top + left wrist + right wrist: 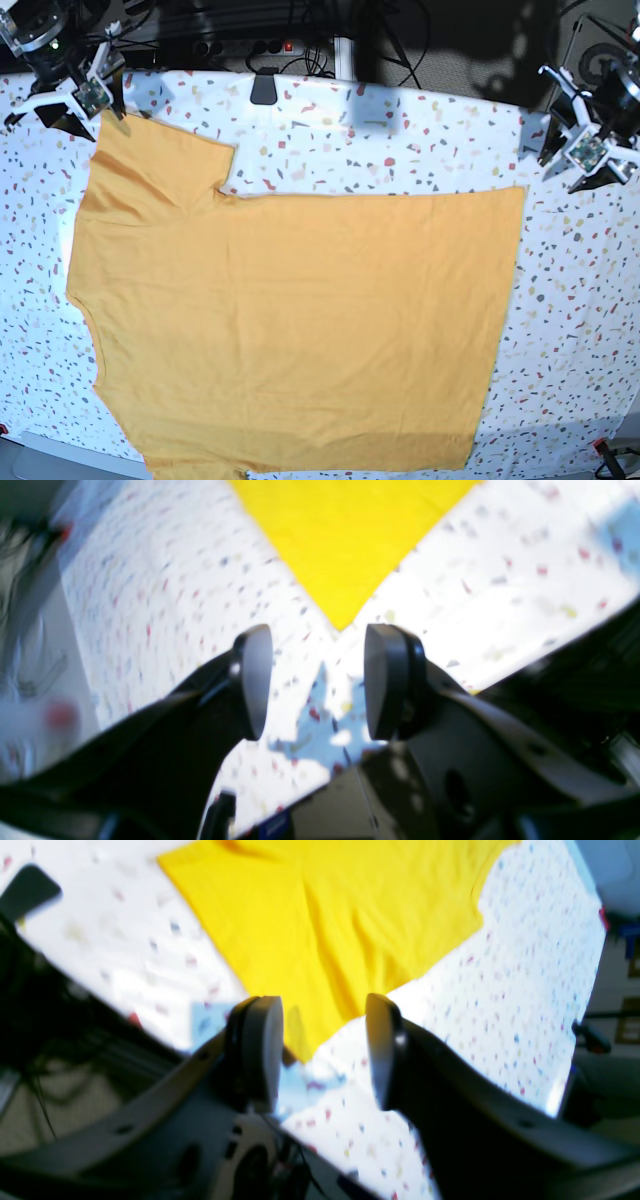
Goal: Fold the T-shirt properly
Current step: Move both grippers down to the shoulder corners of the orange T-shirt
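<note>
A large, soft, mustard-yellow short-sleeved T-shirt point(300, 320) is observed spread flat on a white tablecloth speckled with small coloured flecks point(580, 300). In the base view the garment is seen to cover most of the table, with one sleeve extended toward the upper left corner and the straight hem edge running down the right side. Only minor creases are noted across the fabric; no fold is seen.

The right gripper point(88, 92) is located at the upper left of the base view, just beside the tip of that sleeve. In the right wrist view its two dark rounded pads point(260, 1050) are seen standing well apart, released, with nothing between them; a corner of the yellow cloth point(325, 940) lies below and ahead of the gap. Contact with the fabric cannot be confirmed.

The left gripper point(582, 152) is located at the upper right of the base view, near the upper hem corner but apart from it. In the left wrist view its pads point(385, 680) are likewise parted and empty, and a pointed corner of the shirt point(345, 540) is seen ahead of them on the tablecloth point(175, 590).
</note>
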Available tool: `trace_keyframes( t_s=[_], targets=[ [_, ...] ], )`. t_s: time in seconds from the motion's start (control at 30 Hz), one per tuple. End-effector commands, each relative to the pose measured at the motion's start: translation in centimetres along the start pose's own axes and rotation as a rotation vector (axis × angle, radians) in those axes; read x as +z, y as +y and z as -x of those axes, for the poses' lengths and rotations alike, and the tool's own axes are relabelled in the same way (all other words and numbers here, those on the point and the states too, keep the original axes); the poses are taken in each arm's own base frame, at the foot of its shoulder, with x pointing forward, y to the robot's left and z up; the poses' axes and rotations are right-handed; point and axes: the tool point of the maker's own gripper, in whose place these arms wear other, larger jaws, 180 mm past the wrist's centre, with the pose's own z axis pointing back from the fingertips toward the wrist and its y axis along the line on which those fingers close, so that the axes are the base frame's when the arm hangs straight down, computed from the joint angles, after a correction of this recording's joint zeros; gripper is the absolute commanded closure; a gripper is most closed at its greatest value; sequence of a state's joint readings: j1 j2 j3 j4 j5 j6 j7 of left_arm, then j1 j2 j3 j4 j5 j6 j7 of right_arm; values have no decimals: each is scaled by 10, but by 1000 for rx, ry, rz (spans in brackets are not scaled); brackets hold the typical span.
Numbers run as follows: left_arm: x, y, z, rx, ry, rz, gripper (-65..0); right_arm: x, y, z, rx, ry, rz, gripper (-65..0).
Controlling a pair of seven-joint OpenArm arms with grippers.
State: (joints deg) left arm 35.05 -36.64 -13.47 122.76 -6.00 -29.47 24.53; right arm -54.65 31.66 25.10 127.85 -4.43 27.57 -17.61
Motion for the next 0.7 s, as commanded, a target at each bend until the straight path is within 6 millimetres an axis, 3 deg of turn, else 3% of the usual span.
trace_keyframes(
  t_s=[0.0, 0.1, 0.4, 0.67],
  targets=[
    [-2, 5, -11, -51, -44, 6, -297, 2, -5, -8, 7, -31, 12, -342],
    [-19, -6, -7, -199, -39, 49, -297, 2, -5, -7, 11, -28, 14, -416],
    [-77, -27, 15, -446, 33, 99, -297, 2, -5, -8, 11, -29, 14, -416],
    [-113, -12, 52, -546, 176, 90, -297, 2, -4, -7, 7, -28, 14, -416]
  ],
)
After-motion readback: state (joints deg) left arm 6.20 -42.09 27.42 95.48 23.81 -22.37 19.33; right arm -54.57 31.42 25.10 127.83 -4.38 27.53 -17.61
